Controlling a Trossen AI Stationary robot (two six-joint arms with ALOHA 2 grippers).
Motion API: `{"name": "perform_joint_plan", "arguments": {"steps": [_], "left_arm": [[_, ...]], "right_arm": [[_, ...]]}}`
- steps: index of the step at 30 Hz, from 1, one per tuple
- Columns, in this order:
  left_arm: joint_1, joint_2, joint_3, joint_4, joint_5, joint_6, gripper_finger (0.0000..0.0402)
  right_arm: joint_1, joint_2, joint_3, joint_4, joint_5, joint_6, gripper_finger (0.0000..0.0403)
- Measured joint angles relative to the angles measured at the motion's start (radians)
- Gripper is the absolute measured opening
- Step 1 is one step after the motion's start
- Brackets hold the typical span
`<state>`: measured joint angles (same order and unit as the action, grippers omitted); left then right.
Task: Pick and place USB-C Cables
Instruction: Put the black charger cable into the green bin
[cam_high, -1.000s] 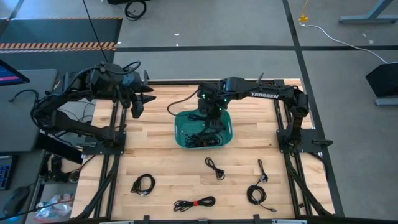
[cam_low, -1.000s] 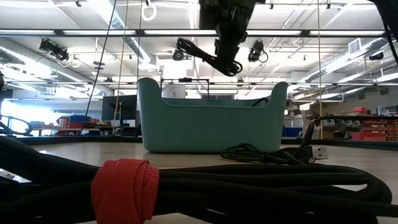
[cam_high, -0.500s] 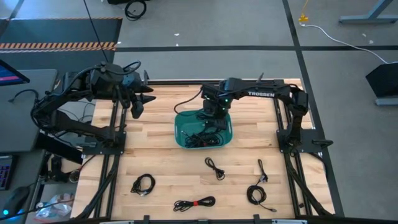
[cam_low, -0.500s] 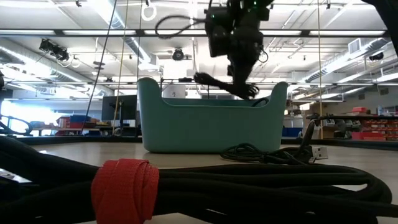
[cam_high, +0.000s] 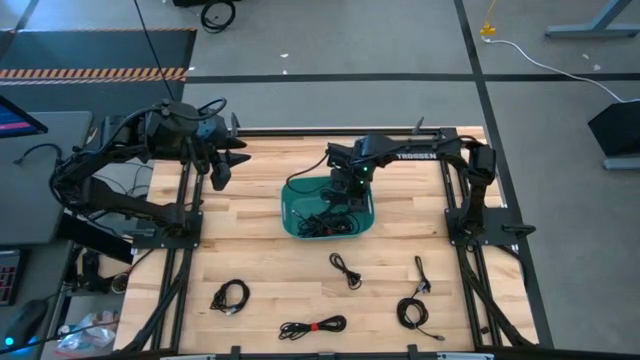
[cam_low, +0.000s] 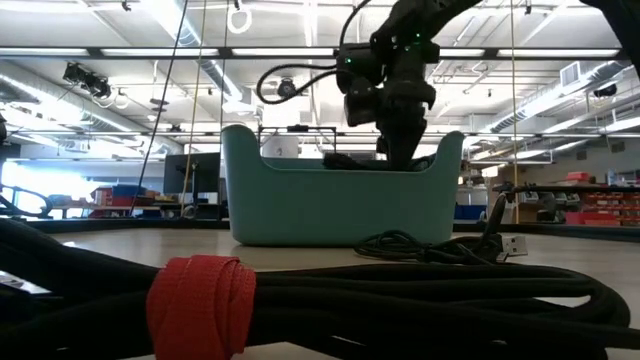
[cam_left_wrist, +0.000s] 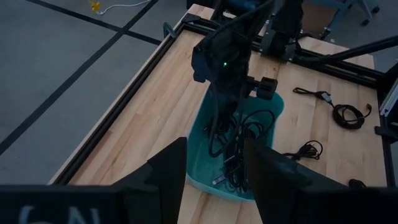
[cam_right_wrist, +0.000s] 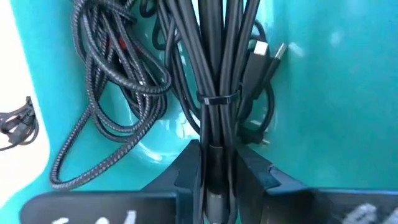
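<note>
Right gripper is clamped on a cable, down inside the bin. Several cables are binned already. Four loose ones wait around 6 o'clock on the table.

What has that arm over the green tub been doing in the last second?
The right gripper came down from above the teal bin into it, lowering the bundled cable it still grips; nothing was let go. The left gripper stayed parked at the table's far left edge, and the loose cables on the wooden table haven't moved.
</note>
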<state>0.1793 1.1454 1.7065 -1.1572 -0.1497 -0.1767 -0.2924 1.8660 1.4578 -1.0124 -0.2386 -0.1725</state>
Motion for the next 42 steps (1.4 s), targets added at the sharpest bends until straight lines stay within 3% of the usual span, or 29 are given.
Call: {"name": "perform_joint_plan", "arguments": {"steps": [9,20,26,29,42], "left_arm": [[0.0,0.0,0.0,0.0,0.0,-0.004,0.0167],[0.0,0.0,0.0,0.0,0.0,-0.004,0.0167],[0.0,0.0,0.0,0.0,0.0,-0.004,0.0167],[0.0,0.0,0.0,0.0,0.0,-0.004,0.0167],[0.0,0.0,0.0,-0.01,0.0,-0.001,0.0167]], "right_arm": [[0.0,0.0,-0.081,0.117,-0.02,0.023,0.0067],[0.002,-0.003,-0.099,0.141,-0.02,0.026,0.0067],[0.005,0.001,-0.068,0.148,-0.033,0.031,0.015],[0.004,0.001,-0.058,0.152,-0.023,0.039,0.0164],[0.004,0.0,-0.028,0.14,-0.048,0.102,0.0116]]}}
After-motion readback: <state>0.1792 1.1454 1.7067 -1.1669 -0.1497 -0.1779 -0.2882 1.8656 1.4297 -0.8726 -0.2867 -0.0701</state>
